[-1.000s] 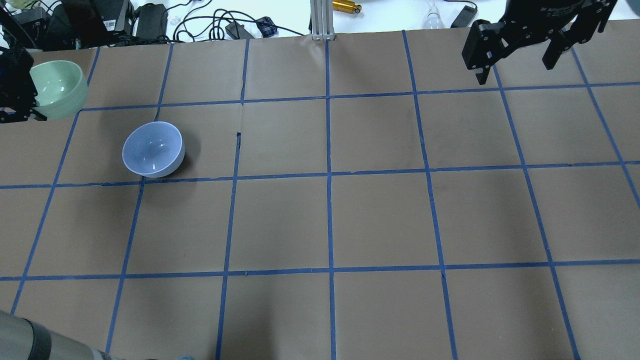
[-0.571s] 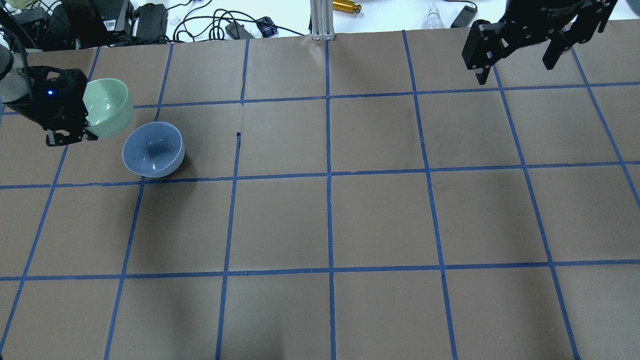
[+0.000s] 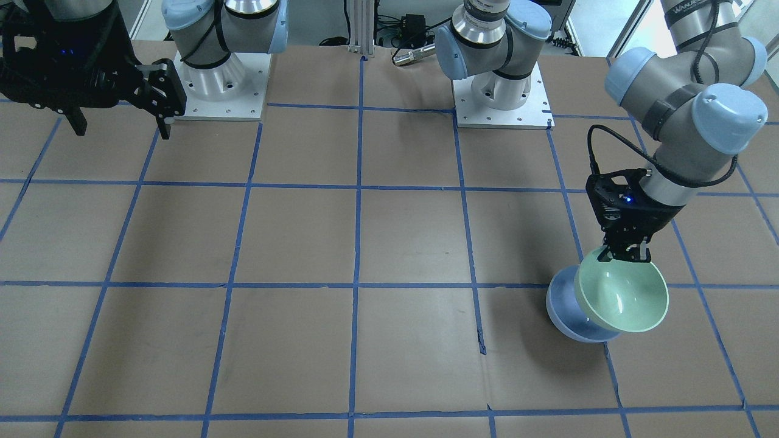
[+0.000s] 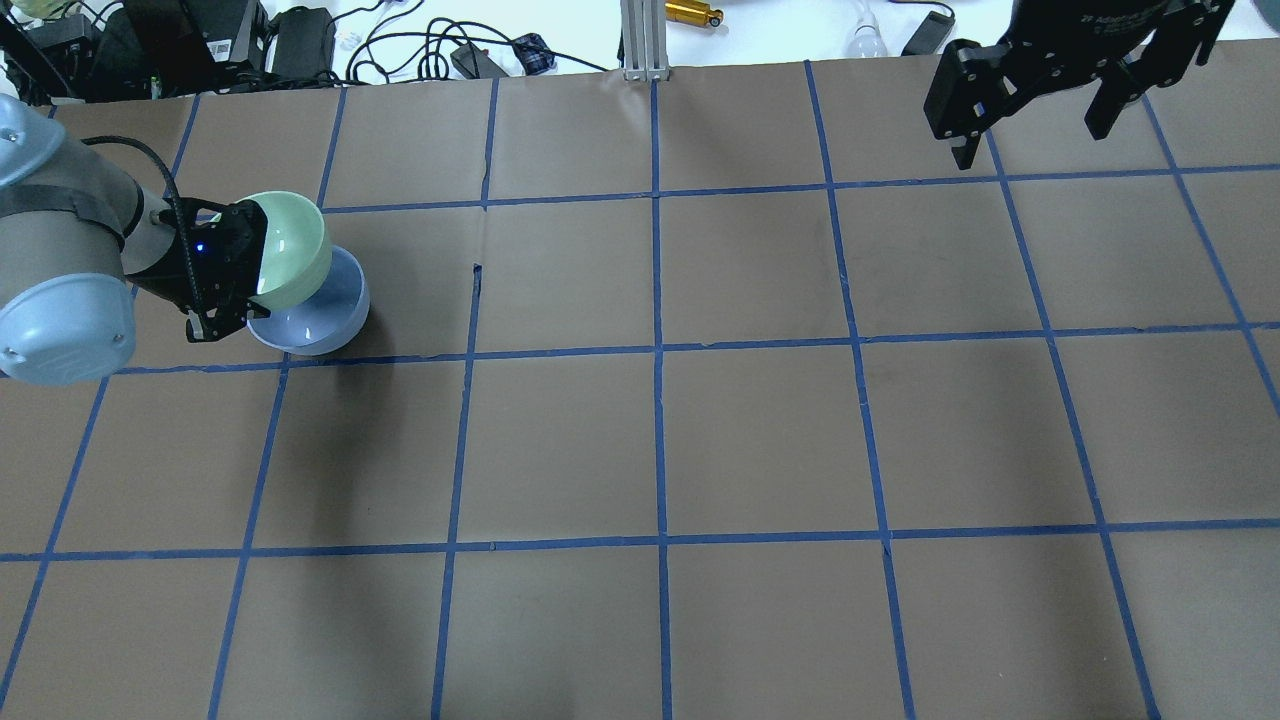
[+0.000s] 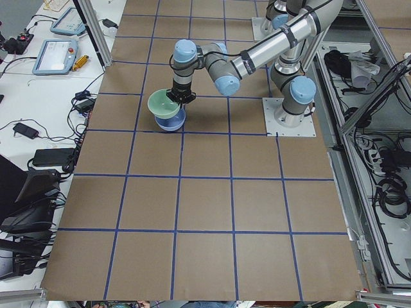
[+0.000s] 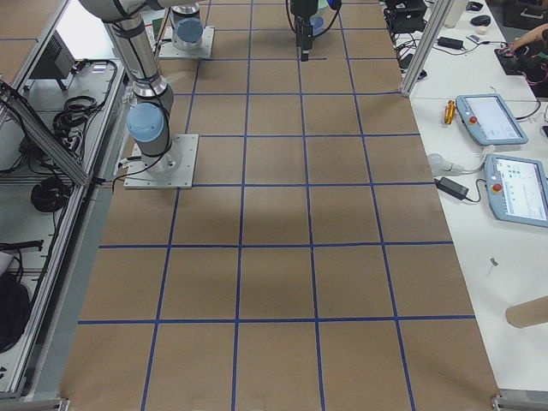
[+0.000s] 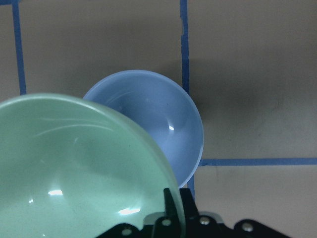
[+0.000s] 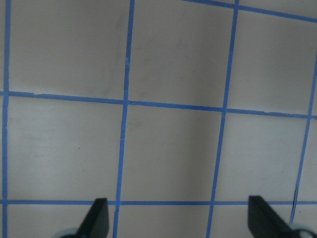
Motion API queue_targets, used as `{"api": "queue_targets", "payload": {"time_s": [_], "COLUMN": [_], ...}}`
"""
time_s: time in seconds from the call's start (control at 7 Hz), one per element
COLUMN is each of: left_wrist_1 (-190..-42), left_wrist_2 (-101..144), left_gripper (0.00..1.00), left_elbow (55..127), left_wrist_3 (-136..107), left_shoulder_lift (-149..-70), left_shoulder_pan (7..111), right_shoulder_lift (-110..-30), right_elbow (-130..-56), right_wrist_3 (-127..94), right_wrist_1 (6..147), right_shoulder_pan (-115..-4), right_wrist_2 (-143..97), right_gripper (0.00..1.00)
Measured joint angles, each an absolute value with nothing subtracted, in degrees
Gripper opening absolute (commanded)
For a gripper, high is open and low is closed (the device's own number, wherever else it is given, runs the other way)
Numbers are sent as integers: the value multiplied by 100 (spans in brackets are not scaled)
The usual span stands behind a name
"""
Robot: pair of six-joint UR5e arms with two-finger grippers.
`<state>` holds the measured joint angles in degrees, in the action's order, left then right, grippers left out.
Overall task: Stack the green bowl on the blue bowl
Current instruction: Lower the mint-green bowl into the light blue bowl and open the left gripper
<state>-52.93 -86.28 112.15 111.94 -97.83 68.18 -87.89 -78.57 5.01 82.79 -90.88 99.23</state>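
Green on blue: grips the green bowl (image 3: 624, 298) by its rim in the clamped left hand (image 3: 627, 254), tilted, overlapping the blue bowl (image 3: 563, 310) on the counter (image 3: 389, 243) but offset leftward, with the right hand (image 3: 120, 128) spread apart, far away.

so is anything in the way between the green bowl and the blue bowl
Nothing visible. The left hand holds the green bowl tilted, partly over the blue bowl, whose visible inside is empty.
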Motion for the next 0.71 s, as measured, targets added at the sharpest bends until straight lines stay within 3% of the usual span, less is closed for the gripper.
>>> {"api": "queue_targets", "payload": {"time_s": [0.14,0.29,0.43,0.57,0.71], "left_wrist_1": [-5218,-5187,-5177,-5172,-5169], "left_wrist_2": [-8625,-8623,-8622,-8622,-8624], "left_gripper": [0,52,86,93,93], "left_elbow": [11288,11323,11338,11341,11331], "left_wrist_3": [11177,11170,11168,11150,11123], "left_shoulder_lift": [-9818,-9861,-9883,-9897,-9899], "left_shoulder_pan": [6815,6813,6812,6812,6812], "right_shoulder_lift": [-8789,-8789,-8789,-8789,-8789], "right_elbow": [-7857,-7857,-7857,-7858,-7858], "right_wrist_3": [501,501,501,501,501], "right_wrist_1": [8279,8279,8279,8279,8279], "right_shoulder_pan": [-9088,-9088,-9088,-9088,-9088], "right_wrist_2": [9923,9923,9923,9923,9923], "right_gripper": [100,100,100,100,100]}}
